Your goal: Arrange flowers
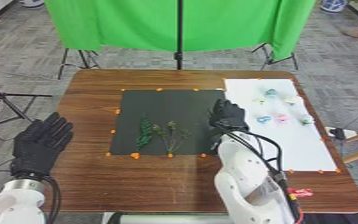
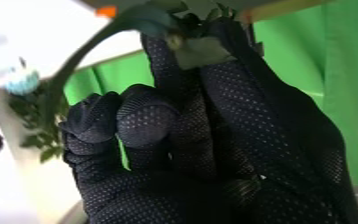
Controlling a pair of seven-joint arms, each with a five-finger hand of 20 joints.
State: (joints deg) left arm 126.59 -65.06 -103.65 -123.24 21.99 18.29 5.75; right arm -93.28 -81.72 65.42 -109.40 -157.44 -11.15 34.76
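Flanking the left edge of the surface (image 1: 87, 192), the left hand (image 1: 40, 145) has straight fingers and holds nothing. A dark green sprig (image 1: 144, 132) lies on the black mat (image 1: 140, 105), beside a thinner, branching sprig (image 1: 171, 135). At the mat's right edge, the right hand (image 1: 229, 114) pinches leafy greenery (image 2: 202, 52) at its fingertips. Farther right, small flowers (image 1: 283, 119) lie on white paper (image 1: 291, 155).
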